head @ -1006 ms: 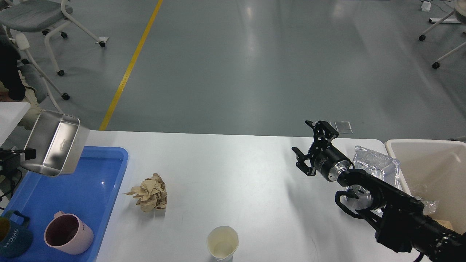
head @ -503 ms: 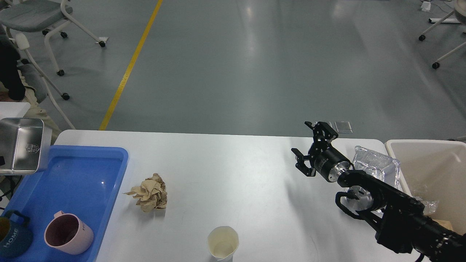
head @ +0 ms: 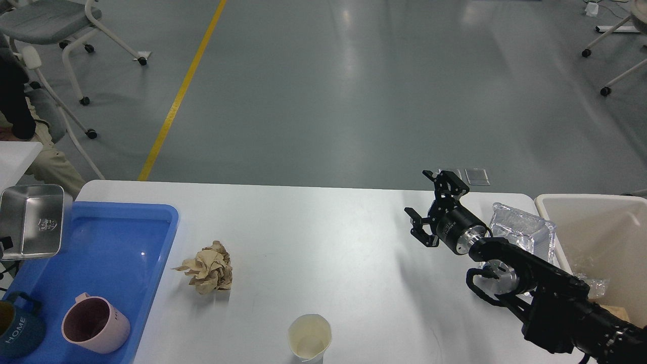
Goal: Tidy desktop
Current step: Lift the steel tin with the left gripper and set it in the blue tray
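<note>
The white desktop (head: 323, 227) fills the lower half of the head view. On it lie a crumpled brown paper ball (head: 207, 268) and a cream paper cup (head: 309, 337). A clear plastic container (head: 523, 230) sits near the right end. My right gripper (head: 429, 203) is open and empty, raised above the desktop just left of that container. A shiny metal tin (head: 33, 221) hangs over the back left corner of the blue tray (head: 126, 253), its opening facing me. My left gripper (head: 4, 245) is only a dark sliver at the left edge, under the tin.
A pink mug (head: 93, 323) and a dark blue "HOME" mug (head: 15, 328) stand in the tray's front. A cream bin (head: 601, 237) with some clear plastic in it stands at the right end. Chairs stand on the grey floor beyond.
The metal tin has swung from a tilt to opening-up, moved left and come down toward the tray's back left corner. The right arm has barely moved.
</note>
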`<action>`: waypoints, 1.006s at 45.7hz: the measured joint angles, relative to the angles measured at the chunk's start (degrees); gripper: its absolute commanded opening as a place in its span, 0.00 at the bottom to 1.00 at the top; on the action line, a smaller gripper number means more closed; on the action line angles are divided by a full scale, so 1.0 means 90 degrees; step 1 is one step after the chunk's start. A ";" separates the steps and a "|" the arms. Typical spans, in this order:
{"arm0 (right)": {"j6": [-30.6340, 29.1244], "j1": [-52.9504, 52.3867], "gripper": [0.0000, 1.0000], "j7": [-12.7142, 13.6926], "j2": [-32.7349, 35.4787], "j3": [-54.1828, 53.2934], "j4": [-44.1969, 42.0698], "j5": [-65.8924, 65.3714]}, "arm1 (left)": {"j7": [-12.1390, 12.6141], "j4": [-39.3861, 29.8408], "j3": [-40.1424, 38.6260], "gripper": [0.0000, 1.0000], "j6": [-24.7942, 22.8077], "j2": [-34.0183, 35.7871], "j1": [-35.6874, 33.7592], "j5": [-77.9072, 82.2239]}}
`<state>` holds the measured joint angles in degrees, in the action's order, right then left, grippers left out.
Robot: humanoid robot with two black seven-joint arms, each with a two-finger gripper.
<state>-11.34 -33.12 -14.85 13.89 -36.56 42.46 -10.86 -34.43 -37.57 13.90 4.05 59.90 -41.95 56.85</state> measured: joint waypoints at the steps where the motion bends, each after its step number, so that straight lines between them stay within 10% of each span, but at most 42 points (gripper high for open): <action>1: 0.0000 0.0003 1.00 0.0000 0.0000 0.0000 0.0000 -0.0002 | 0.0002 0.0105 0.0003 0.05 0.0000 -0.0075 0.0022 0.0000; 46: 0.0000 0.0107 1.00 -0.0010 0.0043 -0.0008 -0.0011 -0.0054 | -0.0268 0.1858 0.1748 0.06 0.0020 -0.1804 -0.0530 0.1130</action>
<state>-11.34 -32.16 -14.95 14.28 -36.63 42.36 -11.34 -36.84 -20.84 29.63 4.22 43.66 -46.72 67.03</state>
